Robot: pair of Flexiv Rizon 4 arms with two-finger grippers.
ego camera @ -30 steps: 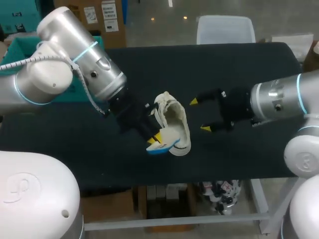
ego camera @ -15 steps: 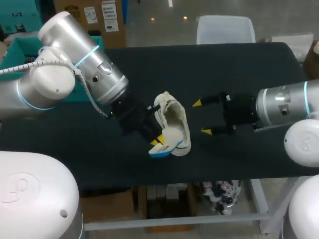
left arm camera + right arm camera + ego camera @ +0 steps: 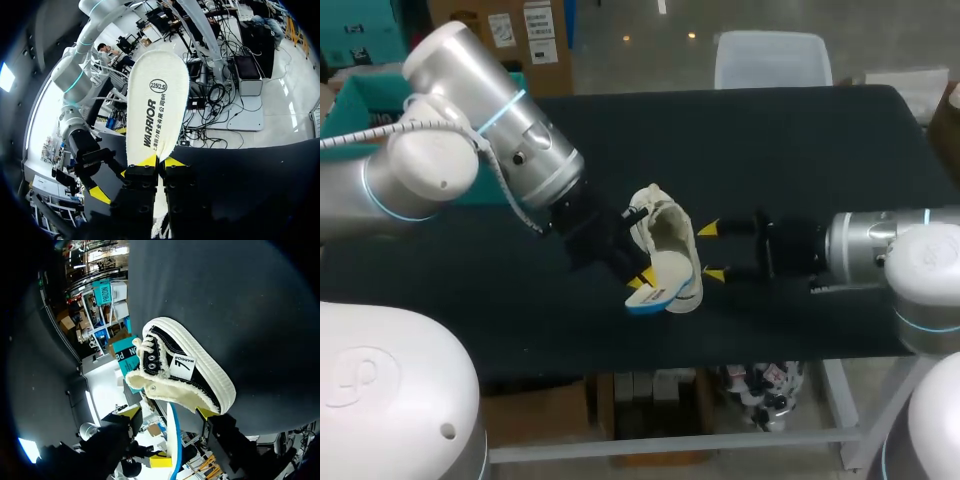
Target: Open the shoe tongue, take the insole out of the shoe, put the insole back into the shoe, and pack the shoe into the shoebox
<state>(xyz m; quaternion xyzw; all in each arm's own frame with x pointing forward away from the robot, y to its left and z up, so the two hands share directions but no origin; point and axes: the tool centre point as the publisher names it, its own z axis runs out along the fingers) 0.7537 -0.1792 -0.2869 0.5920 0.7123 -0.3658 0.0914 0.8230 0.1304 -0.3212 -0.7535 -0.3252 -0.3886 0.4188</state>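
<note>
Head view shows the shoe on the table, a little toward 6 o'clock from the middle. The left gripper, at 8 o'clock of the shoe, is closed tightly on the middle of the insole. In the left wrist view one part of the insole stands free ahead of it. The right gripper is at 3 o'clock of the shoe, opened wide and just beside it.

I judge that the insole must now go back inside. The right gripper should first hold the shoe steady, so that it cannot slide. Then one end should enter the opening at a low angle, slowly, without bending.
</note>
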